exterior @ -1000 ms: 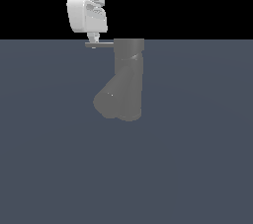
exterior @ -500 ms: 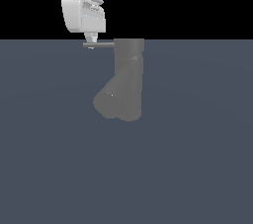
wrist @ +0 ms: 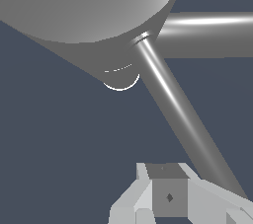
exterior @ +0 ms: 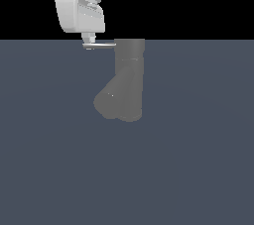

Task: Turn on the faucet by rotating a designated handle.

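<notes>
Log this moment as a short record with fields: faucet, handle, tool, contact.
faucet: matte grey Y-shaped faucet, upright, thick spout angled toward the exterior view's left
handle: thin straight grey rod sticking sideways from the top cap
tool: white arm's tool at the rod's outer end
contact: tool looks to be at or against the rod; not clear
tool state: cannot tell

end effector [wrist: 168, 196] cropped, jaw state unclear
</notes>
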Robot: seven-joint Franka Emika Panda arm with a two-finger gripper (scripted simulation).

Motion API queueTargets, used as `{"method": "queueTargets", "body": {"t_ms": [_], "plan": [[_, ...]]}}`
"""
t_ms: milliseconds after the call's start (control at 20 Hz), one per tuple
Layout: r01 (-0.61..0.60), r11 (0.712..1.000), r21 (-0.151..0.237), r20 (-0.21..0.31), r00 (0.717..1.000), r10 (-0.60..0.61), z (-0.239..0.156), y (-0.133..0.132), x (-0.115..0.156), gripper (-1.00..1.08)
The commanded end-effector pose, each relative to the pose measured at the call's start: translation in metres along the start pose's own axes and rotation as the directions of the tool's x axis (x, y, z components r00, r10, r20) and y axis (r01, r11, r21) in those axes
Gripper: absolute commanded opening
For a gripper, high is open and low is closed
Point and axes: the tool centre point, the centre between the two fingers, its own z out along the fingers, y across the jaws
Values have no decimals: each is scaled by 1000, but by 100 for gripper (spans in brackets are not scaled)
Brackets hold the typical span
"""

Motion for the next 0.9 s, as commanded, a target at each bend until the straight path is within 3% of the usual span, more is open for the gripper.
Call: {"method": "queueTargets", "body": {"t_ms": [0, 150, 850], "plan": [[5, 1000, -8, -3, 1000, -5, 0, 11, -1, -100], [3, 1000, 0, -4, 1000, -3, 0, 8, -1, -100], [4, 1000, -3, -3, 1000, -4, 0, 39, 30, -100]]}}
